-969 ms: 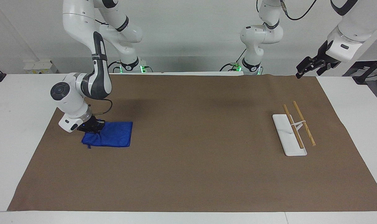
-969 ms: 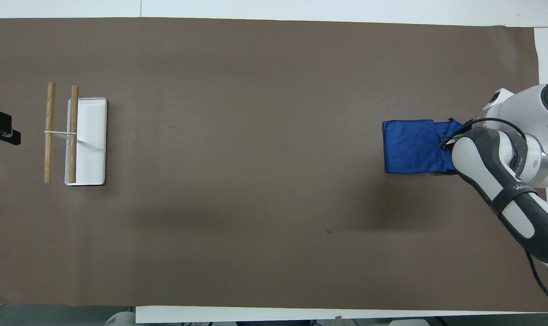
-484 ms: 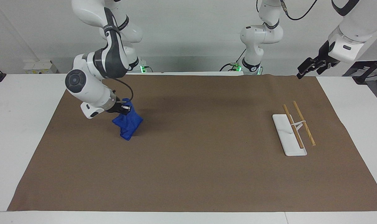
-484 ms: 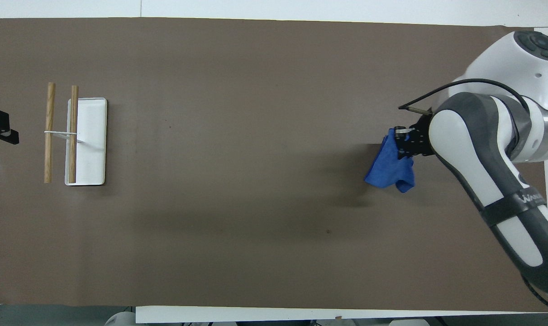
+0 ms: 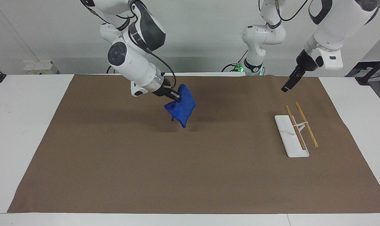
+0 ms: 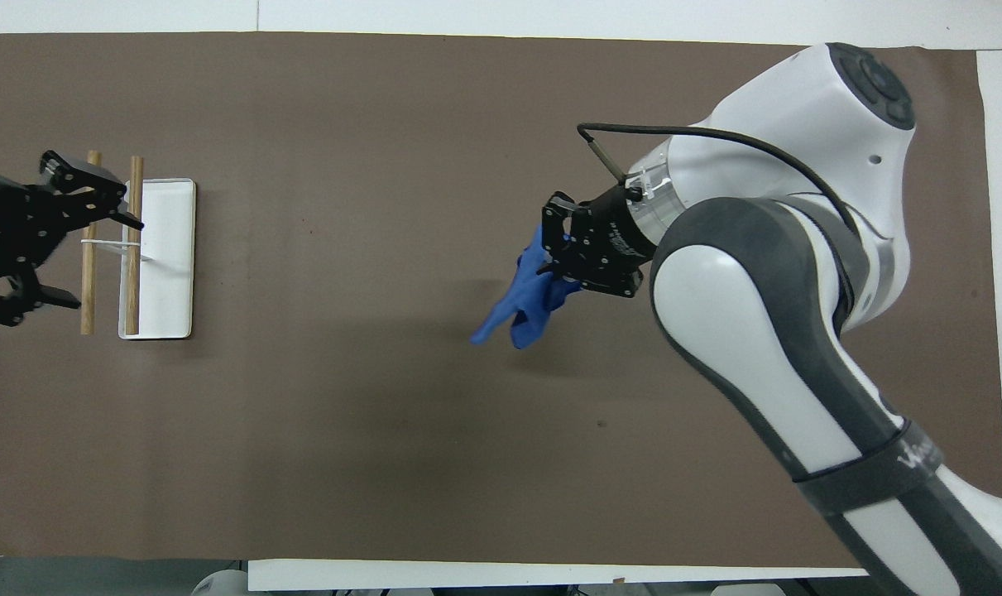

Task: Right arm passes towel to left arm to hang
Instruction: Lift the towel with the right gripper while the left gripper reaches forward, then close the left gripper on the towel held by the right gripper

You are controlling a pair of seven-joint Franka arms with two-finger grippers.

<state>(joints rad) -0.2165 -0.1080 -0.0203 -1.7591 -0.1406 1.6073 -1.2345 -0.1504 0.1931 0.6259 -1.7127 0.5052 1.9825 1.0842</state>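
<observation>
Blue towel (image 5: 181,106) aloft over mid-bench, pinched by one bunched edge.
Right end effector (image 5: 176,97) grips only a small fold, so the drooping cloth could slip free during the pass; it hangs just below the clenched tips. Left end effector (image 6: 50,232), spread wide, hovers over the wooden-bar rack (image 5: 296,130).

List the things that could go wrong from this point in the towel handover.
1. The right gripper holds the blue towel by one bunched edge; the rest hangs loose above the brown mat, so the left gripper may find no clean edge and the towel could drop.
2. The left gripper is raised and open over the wooden-rod rack; coming lower, it might knock the rack.
</observation>
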